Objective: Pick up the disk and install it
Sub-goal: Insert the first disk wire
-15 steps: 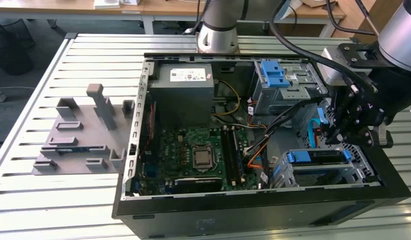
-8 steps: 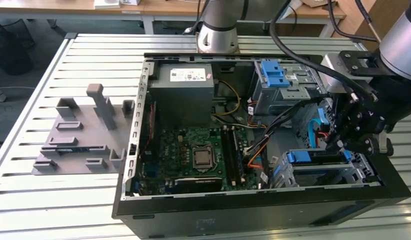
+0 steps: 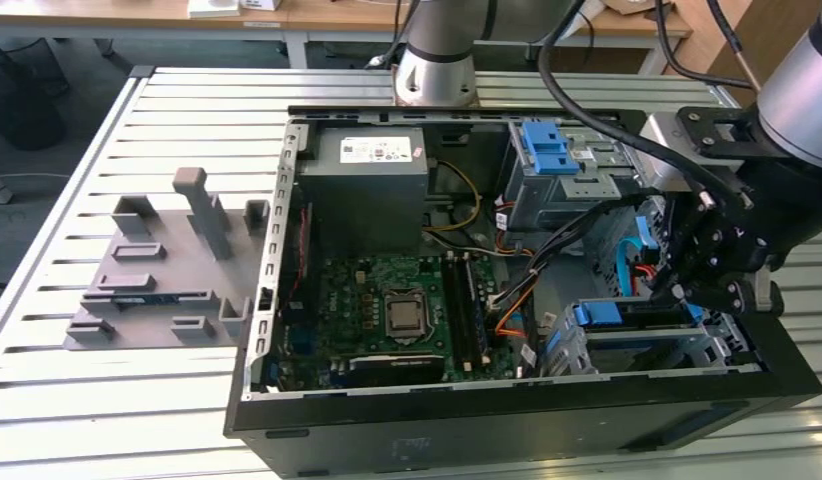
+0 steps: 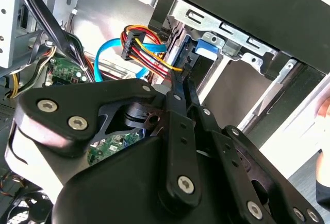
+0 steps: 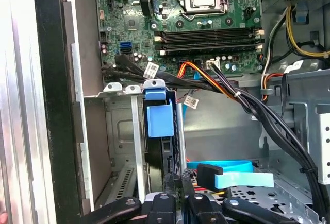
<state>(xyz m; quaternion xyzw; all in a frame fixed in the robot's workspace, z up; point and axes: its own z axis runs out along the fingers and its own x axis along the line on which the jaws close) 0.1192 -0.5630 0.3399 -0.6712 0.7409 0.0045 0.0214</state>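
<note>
Gripper fingers pressed together at disk edge, disk seated in bay.

You see one open computer case, one motherboard, one grey power-supply box, two blue-latched drive bays, one grey fixture block and one gripper.

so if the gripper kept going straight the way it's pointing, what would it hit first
Probably the blue plastic disk carrier standing on edge in the grey metal drive bay: the black gripper points right at it, though depth is unclear.
</note>
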